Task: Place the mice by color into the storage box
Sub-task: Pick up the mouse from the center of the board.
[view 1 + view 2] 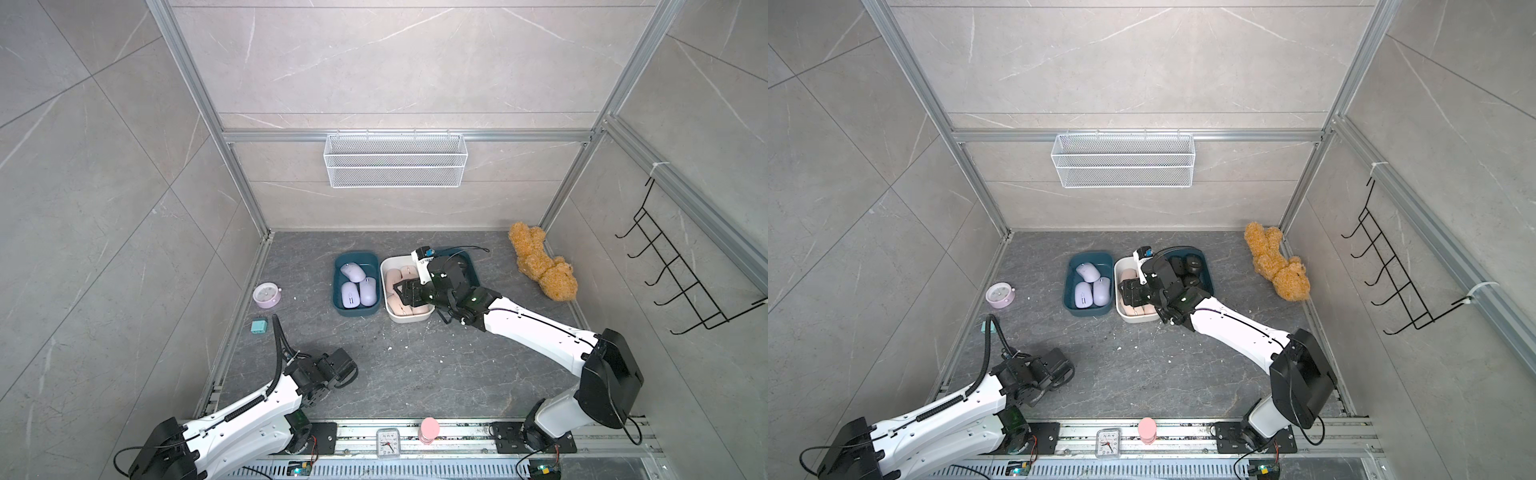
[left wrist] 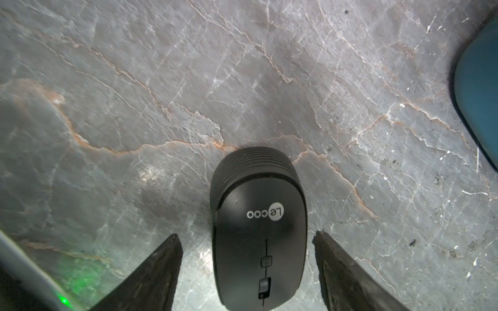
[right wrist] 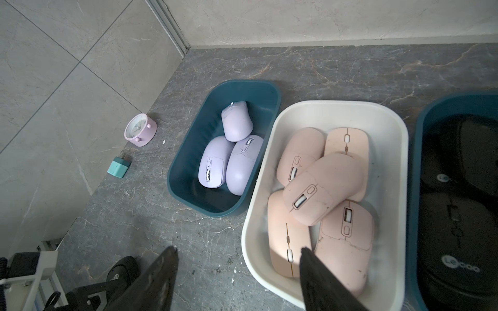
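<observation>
The left jaws stand open astride a black mouse [image 2: 260, 234] on the surface [image 2: 134, 80], clear of it on both sides. The right jaws hang open and empty above the edge of the white box [image 3: 336, 106] of pink mice [image 3: 323, 188], with lavender mice [image 3: 237, 161] boxed off one tip and black mice [image 3: 458, 215] off the other.

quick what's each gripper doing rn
left gripper: open, jaws either side of the black mouse, not gripping it
right gripper: open, empty, over the white bin's edge
</observation>
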Robot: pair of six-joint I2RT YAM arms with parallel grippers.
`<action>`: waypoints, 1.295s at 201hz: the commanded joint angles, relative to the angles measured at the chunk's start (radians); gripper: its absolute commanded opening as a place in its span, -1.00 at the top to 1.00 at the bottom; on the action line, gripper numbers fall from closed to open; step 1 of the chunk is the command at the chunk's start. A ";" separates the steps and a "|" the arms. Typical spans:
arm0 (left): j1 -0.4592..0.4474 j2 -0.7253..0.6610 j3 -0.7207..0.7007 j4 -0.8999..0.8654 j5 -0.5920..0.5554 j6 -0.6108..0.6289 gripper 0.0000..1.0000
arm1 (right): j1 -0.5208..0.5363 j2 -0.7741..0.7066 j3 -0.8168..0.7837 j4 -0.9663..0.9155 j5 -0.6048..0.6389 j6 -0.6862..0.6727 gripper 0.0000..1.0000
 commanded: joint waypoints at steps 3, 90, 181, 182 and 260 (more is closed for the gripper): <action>0.050 0.010 -0.014 0.057 0.032 0.102 -0.59 | -0.006 0.012 -0.012 0.017 -0.010 0.020 -0.45; 0.152 0.066 -0.013 0.131 0.167 0.259 -0.50 | -0.015 0.029 -0.012 0.021 -0.022 0.042 -0.45; 0.167 0.151 0.045 0.070 0.164 0.329 -0.49 | -0.020 0.017 -0.024 0.018 -0.015 0.060 -0.44; 0.168 0.151 0.045 0.071 0.165 0.330 -0.49 | -0.020 0.017 -0.024 0.019 -0.015 0.060 -0.44; 0.240 0.149 0.044 0.103 0.190 0.416 -0.47 | -0.022 0.015 -0.026 0.018 -0.020 0.063 -0.44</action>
